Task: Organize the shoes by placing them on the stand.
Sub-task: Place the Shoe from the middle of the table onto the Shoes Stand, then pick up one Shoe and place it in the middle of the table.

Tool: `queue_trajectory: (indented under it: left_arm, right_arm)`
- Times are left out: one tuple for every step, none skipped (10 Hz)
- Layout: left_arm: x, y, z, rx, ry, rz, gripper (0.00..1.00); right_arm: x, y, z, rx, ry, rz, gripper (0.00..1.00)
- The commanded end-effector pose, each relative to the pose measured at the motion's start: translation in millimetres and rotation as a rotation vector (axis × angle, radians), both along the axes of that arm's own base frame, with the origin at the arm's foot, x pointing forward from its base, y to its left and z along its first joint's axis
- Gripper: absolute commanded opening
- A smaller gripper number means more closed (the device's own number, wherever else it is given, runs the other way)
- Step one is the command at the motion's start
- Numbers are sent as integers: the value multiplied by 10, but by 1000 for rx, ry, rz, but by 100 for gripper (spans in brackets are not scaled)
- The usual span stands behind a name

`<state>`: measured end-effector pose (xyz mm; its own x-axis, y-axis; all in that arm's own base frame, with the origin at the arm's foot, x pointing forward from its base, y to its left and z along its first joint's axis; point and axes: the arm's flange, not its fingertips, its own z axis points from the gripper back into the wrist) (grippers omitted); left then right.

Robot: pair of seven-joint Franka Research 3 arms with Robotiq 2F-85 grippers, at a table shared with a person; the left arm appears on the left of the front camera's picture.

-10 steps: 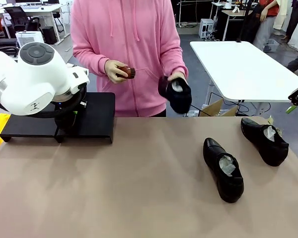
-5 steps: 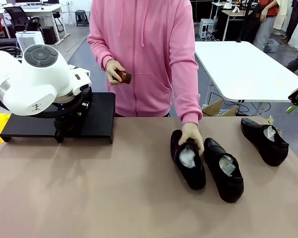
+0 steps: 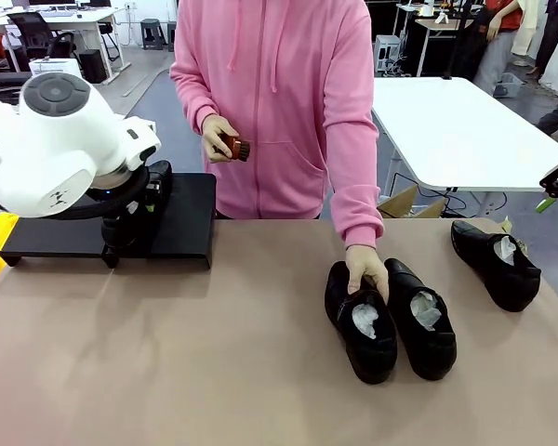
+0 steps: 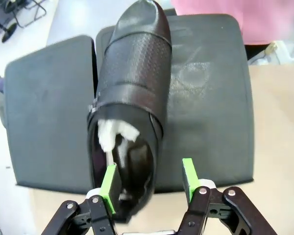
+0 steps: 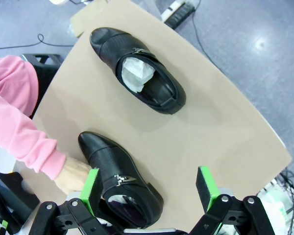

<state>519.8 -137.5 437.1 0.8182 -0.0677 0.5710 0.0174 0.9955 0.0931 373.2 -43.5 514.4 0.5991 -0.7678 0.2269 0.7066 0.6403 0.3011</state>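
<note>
At lower centre of the front view, a person's hand rests on the front of a shoe lying on the counter, right against a second shoe. A second ago that shoe was up at the person's chest, so it has only just been set down for pickup. A third shoe lies apart at the right edge.

The right wrist view shows the right gripper with its fingers wide apart and empty, hanging over the shoe beside the person's hand.

Farther back at left, the left arm hangs over the stand and hides what is under it. The left wrist view fills that gap. A fourth shoe lies on the stand, toe toward the top of the frame. The left gripper has its fingers apart, one pad at the heel opening and the other clear of the shoe's side. Its grip has opened within the last second, so I judge one shoe placed and three left.

Farthest back, the person's other hand holds a brush.
</note>
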Motion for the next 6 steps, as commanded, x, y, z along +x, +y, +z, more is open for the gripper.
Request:
queue_trajectory:
  left_arm:
    - [114,-20,-48,50,-3,-29,66]
    - [114,-20,-48,50,-3,-29,66]
    - [114,-20,-48,50,-3,-29,66]
    - [114,-20,-48,50,-3,-29,66]
    - [114,-20,-48,50,-3,-29,66]
    - [114,-20,-48,50,-3,-29,66]
  right_arm:
    - [-8,-20,1,-4,-6,14,100]
    - [-8,-20,1,-4,-6,14,100]
    - [-8,-20,1,-4,-6,14,100]
    - [-8,-20,1,-4,-6,14,100]
    - [-8,-20,1,-4,-6,14,100]
    - [-8,-20,1,-4,-6,14,100]
